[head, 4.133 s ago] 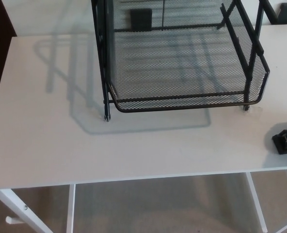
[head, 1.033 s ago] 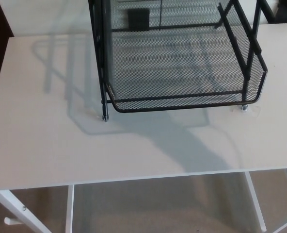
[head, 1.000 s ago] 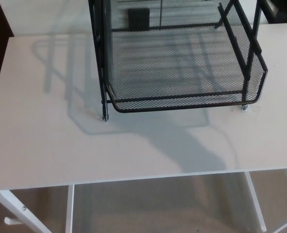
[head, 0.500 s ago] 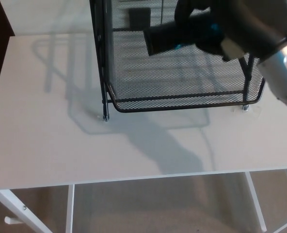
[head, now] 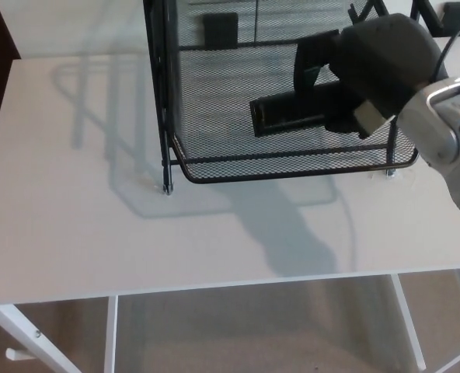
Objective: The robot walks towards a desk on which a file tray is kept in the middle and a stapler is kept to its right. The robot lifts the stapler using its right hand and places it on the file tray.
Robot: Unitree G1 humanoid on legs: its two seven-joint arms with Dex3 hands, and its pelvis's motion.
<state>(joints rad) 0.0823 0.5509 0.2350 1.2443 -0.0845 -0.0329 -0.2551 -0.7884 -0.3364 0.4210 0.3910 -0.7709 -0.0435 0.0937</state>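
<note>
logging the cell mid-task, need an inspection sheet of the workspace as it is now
surface: white desk, with shadows of the tray and arm on it
job's things: black mesh file tray upright in the middle of the desk; black stapler held about level over the tray's mesh shelf, cannot tell if it touches the mesh
clutter: dark rectangular object behind the tray, seen through the mesh, unidentified
hands: right hand shut on the stapler's rear end; left hand not in view
cables: thin black cable beside the right wrist
surroundings: beige floor under the desk; white desk leg
</note>
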